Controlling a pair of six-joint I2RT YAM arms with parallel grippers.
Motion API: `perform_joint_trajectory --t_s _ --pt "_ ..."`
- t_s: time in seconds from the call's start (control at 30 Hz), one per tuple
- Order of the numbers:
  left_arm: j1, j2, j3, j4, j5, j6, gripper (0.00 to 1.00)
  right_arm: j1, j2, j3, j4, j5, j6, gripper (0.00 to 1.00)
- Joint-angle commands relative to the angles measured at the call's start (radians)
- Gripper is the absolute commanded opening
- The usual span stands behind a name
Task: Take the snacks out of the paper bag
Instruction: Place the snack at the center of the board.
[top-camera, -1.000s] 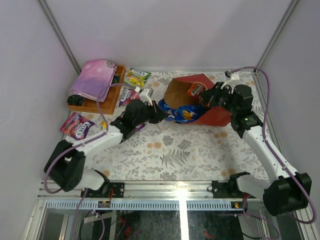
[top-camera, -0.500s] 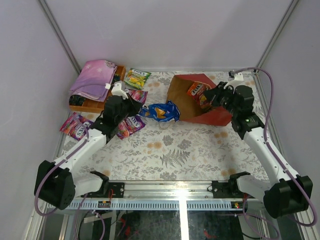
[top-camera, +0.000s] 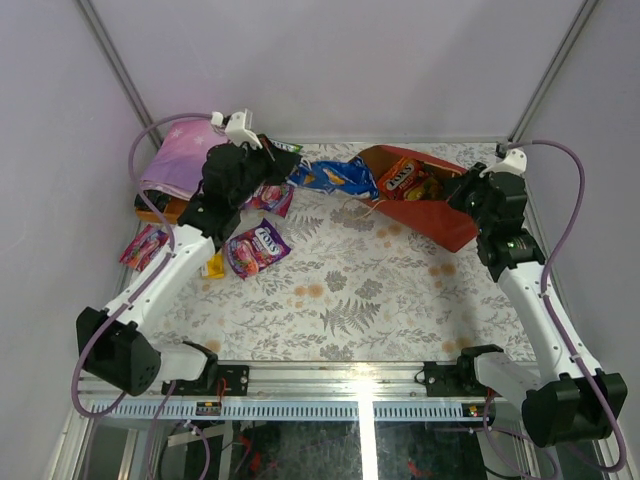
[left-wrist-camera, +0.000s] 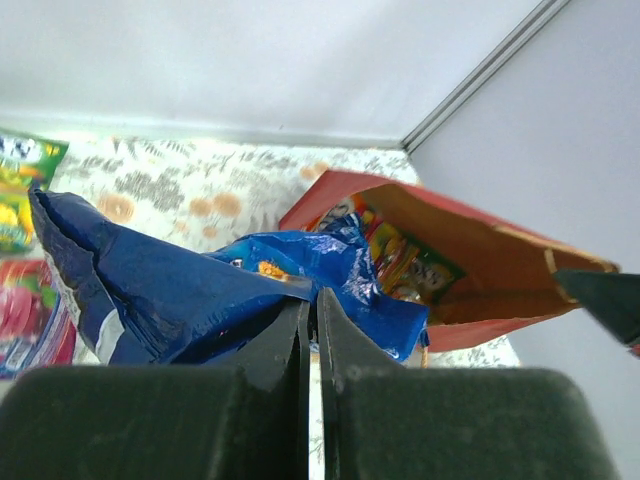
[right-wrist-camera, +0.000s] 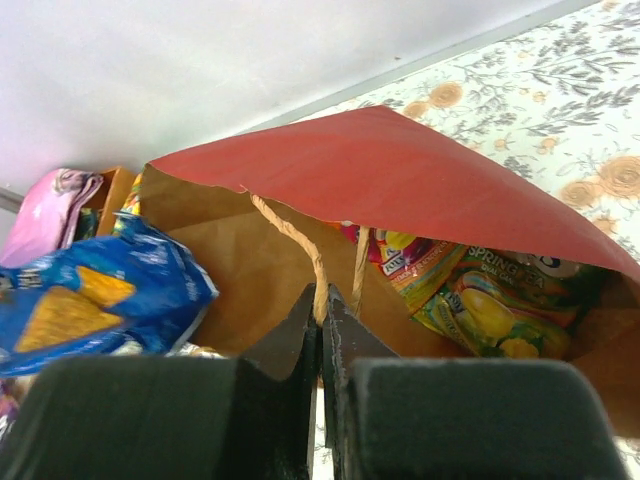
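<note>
room: pale lilac-white walls on three sides, with metal corner posts (top-camera: 125, 75) running up at the back left and back right. surface (top-camera: 350, 290): covered in a light cloth printed with grey ferns and orange flowers; a metal rail (top-camera: 350, 378) runs along its near edge. paper bag (top-camera: 440, 215): red outside, brown inside, lying on its side at the back right of the surface with its mouth turned left. in the right wrist view several bright packets (right-wrist-camera: 480, 300) lie inside it, and an orange packet (top-camera: 400, 177) shows at the mouth from above. right hand (top-camera: 460, 192): clenched on the bag's twisted paper handle (right-wrist-camera: 290, 235), fingertips pinched together. left hand (top-camera: 285, 175): clenched on the near corner of the dark-blue chip bag (top-camera: 335, 178). the chip bag hangs between this hand and the bag's mouth, outside the paper bag; whether its far end touches the red edge cannot be told. loose snacks on the surface: a purple packet (top-camera: 257, 247) left of centre, a pink one (top-camera: 272, 197) just under the left hand, one more packet (top-camera: 145, 245) at the far left edge, a green-yellow packet (left-wrist-camera: 20, 190) at the back, and a small yellow item (top-camera: 212, 266) beside the left arm. back left corner: a wooden tray (top-camera: 160, 208) with a folded pink-purple cloth (top-camera: 180, 160) lying on it. lilac cables (top-camera: 575, 190) loop along both arms.
</note>
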Motion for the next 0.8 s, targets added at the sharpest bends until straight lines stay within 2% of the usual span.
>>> perform_joint_trajectory --t_s 0.0,0.13,0.3,0.6,0.77 --pt "0.001 -0.058 0.125 0.062 0.065 0.009 0.00 -0.025 -0.017 0.034 -0.010 0.052 0.007 0.00" --pt "0.001 -0.121 0.195 0.035 0.074 0.008 0.00 -0.026 -0.015 0.020 0.000 0.051 0.003 0.00" --pt "0.003 -0.155 0.278 -0.027 -0.007 0.045 0.00 -0.026 -0.012 0.012 0.009 0.037 0.004 0.00" --pt "0.067 -0.093 0.401 -0.076 -0.067 0.086 0.00 -0.027 -0.030 0.018 -0.009 0.053 -0.011 0.00" --pt "0.110 -0.020 0.464 -0.072 -0.010 0.069 0.00 -0.027 -0.033 0.013 -0.003 0.044 -0.013 0.00"
